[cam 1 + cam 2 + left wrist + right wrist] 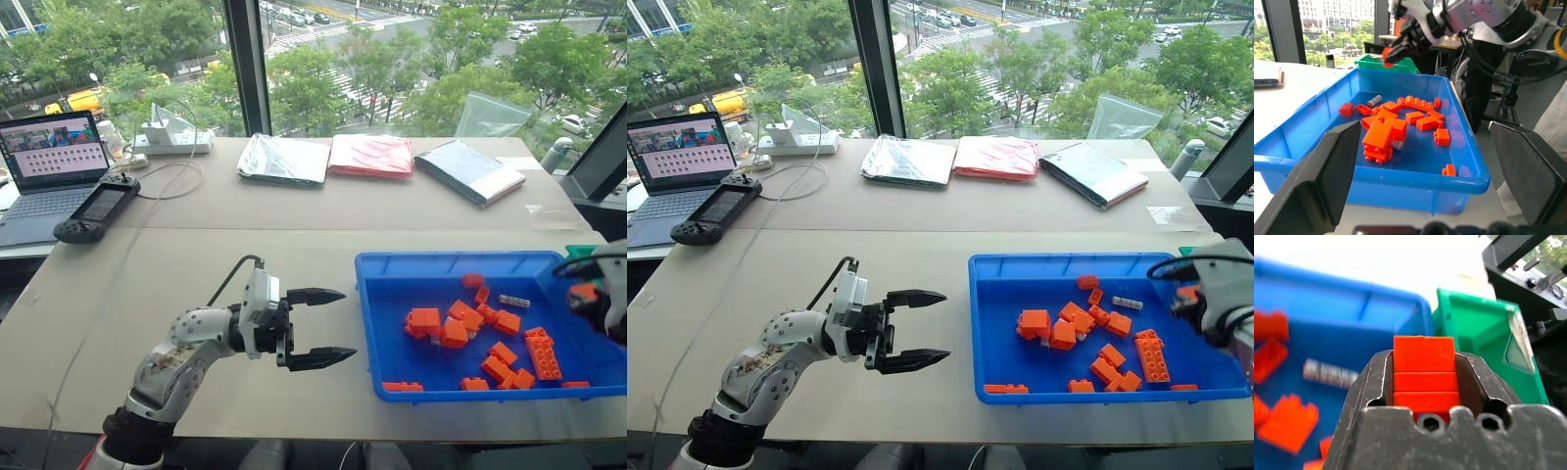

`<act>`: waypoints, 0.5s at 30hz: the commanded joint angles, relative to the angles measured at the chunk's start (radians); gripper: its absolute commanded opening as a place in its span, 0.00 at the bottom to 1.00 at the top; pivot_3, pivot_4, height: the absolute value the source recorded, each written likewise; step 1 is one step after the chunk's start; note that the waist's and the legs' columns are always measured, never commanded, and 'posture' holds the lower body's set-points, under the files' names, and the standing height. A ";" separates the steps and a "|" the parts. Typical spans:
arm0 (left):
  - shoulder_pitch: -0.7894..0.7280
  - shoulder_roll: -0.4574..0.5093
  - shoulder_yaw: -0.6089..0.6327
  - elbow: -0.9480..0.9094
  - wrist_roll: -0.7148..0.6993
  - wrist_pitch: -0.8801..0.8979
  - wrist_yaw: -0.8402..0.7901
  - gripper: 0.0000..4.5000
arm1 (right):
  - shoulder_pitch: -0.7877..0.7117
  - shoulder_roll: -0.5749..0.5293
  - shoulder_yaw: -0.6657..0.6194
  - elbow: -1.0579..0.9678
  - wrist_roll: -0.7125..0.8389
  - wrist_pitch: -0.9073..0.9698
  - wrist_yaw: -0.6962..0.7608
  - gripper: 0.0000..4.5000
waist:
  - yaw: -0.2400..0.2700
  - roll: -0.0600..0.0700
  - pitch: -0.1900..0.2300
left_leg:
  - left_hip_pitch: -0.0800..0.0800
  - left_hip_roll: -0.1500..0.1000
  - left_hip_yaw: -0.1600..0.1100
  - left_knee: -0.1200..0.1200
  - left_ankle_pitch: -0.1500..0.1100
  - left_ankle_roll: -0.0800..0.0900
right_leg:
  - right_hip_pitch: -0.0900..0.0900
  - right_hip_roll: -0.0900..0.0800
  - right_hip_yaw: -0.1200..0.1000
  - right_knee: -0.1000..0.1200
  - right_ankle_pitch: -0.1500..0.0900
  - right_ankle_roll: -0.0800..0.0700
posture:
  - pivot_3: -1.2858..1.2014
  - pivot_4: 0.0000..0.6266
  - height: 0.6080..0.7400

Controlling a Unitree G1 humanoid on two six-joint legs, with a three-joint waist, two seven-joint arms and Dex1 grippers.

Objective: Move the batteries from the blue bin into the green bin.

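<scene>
- Your blue bin (pixel 392 323), lower right of the frame, holds scattered orange bricks (pixel 454 326) and batteries, one near its far wall.
- The green bin (pixel 1484 333) sits just beyond its right end.
- Your right hand (pixel 1424 377) grips an orange brick (pixel 1424 364) there.
- Your left hand (pixel 318 327) hangs open over the tabletop (pixel 294 235), lower centre.

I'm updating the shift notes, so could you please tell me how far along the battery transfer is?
Done: nothing visible, since batteries lie in the blue bin among orange bricks. In hand: the right gripper is shut on an orange brick, not a battery, near the green bin. The left gripper waits open. Left: moving the batteries.
</scene>
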 commanded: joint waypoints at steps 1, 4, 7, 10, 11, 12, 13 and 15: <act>-0.003 0.003 0.016 -0.034 -0.016 0.003 0.011 1.00 | 0.042 -0.021 -0.029 -0.097 0.019 -0.014 0.075 0.33 | -0.008 0.000 0.000 | 0.000 0.000 0.002 0.000 0.000 0.000 | 0.000 0.000 0.001 0.000 0.000 0.000 | 0.52 0.24 1.00; -0.002 0.005 0.015 -0.038 -0.018 0.005 0.013 1.00 | 0.075 -0.008 -0.011 -0.064 -0.016 -0.049 0.074 0.56 | -0.009 -0.001 0.000 | 0.003 0.002 0.003 0.000 0.000 0.001 | 0.002 0.001 0.002 0.000 0.000 0.000 | 0.52 0.24 1.00; -0.001 0.008 0.016 -0.043 -0.018 0.007 0.015 1.00 | 0.067 0.001 -0.006 -0.051 -0.018 -0.071 0.082 0.77 | -0.007 -0.001 0.000 | 0.004 0.001 0.004 0.000 0.000 0.000 | 0.004 0.001 0.002 0.000 0.000 0.001 | 0.52 0.24 1.00; 0.000 0.012 0.017 -0.047 -0.018 0.008 0.020 1.00 | -0.053 0.045 0.018 -0.013 -0.009 -0.109 0.068 0.98 | -0.012 -0.001 0.001 | 0.004 0.002 0.004 0.000 0.000 0.001 | 0.004 0.001 0.002 -0.001 0.000 0.001 | 0.52 0.24 1.00; 0.000 0.012 0.017 -0.051 -0.019 0.011 0.024 1.00 | -0.091 0.058 0.030 0.009 -0.005 -0.124 0.072 0.99 | -0.013 -0.001 0.001 | 0.004 0.002 0.005 0.000 0.000 0.001 | 0.003 0.001 0.002 -0.001 0.000 0.001 | 0.52 0.24 1.00; 0.000 0.012 0.016 -0.053 -0.020 0.013 0.026 1.00 | -0.120 0.070 0.041 0.031 -0.008 -0.136 0.073 0.99 | -0.013 -0.002 0.001 | 0.004 0.002 0.005 0.000 0.000 0.000 | 0.003 0.001 0.003 0.000 0.000 0.001 | 0.52 0.24 1.00; 0.000 0.011 0.015 -0.056 -0.021 0.015 0.029 1.00 | -0.142 0.077 0.058 0.059 -0.017 -0.156 0.074 0.99 | -0.010 -0.002 0.001 | 0.005 0.002 0.006 0.000 0.000 0.000 | 0.003 0.001 0.003 0.000 0.000 0.001 | 0.52 0.24 1.00; 0.000 0.009 0.015 -0.060 -0.024 0.019 0.034 1.00 | -0.189 0.076 0.123 0.135 -0.049 -0.230 0.081 0.99 | -0.008 -0.002 0.001 | 0.005 0.004 0.006 0.000 0.000 0.000 | 0.004 0.001 0.003 0.000 0.000 0.001 | 0.52 0.24 1.00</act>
